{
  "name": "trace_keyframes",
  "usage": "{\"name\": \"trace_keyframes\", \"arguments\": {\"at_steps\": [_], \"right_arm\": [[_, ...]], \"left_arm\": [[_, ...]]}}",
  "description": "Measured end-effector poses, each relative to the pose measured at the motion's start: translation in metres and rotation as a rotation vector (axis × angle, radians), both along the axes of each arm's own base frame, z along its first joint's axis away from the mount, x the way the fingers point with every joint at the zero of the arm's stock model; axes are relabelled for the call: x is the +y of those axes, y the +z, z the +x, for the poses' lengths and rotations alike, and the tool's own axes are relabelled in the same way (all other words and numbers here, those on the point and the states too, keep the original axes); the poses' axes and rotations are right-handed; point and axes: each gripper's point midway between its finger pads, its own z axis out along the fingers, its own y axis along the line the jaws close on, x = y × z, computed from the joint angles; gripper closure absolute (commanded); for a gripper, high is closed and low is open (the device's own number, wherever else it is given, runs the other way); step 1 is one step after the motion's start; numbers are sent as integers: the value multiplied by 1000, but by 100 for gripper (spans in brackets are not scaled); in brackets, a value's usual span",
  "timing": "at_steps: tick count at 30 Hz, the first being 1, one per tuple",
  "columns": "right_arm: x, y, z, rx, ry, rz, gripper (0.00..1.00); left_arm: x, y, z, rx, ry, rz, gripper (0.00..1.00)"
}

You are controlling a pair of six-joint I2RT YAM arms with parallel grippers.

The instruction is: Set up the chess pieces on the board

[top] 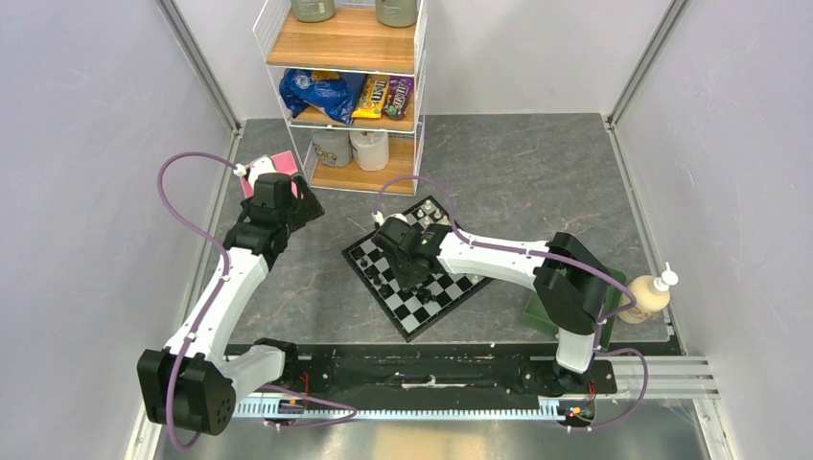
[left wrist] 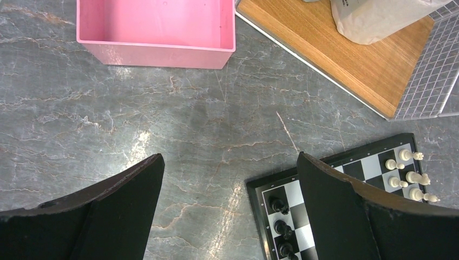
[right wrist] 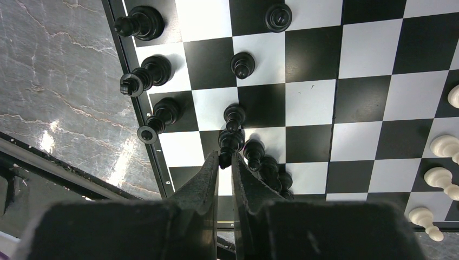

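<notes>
The board lies tilted at mid table, with black chess pieces along its left edge and cream pieces at its far corner. My right gripper hangs low over the black side. In the right wrist view its fingers are pinched on the top of a black piece standing on the board; more black pieces crowd just to its right. My left gripper hovers open over bare table beside the board's corner, holding nothing.
A pink box sits beyond the left gripper, next to a wire shelf with wooden boards. A green tray and a soap bottle stand right of the board, under the right arm.
</notes>
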Motion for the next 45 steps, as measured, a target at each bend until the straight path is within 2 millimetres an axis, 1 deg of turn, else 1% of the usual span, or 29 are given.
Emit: {"name": "trace_keyframes", "arguments": {"at_steps": [2,8,13,20,25,29,34,45], "right_arm": [[0,0,0,1,0,1,90],[2,0,-2,10,4,9,90],[8,2,-6,17,12,33,90],[22,5,-18,19,37,66,90],[27,5,-25,24,49,74,90],[28,5,-27,28,47,76,89],[24,0,-30,36,42,65,89],[26,0,-31,43,46,74,88]], "left_arm": [[0,0,0,0,0,0,0],[0,0,0,-1,2,0,0],[0,0,0,0,2,0,0],[1,0,0,-1,2,0,0],[1,0,0,0,2,0,0],[1,0,-1,3,2,0,0],[1,0,-1,3,2,1,0],[1,-1,-1,5,2,1,0]]}}
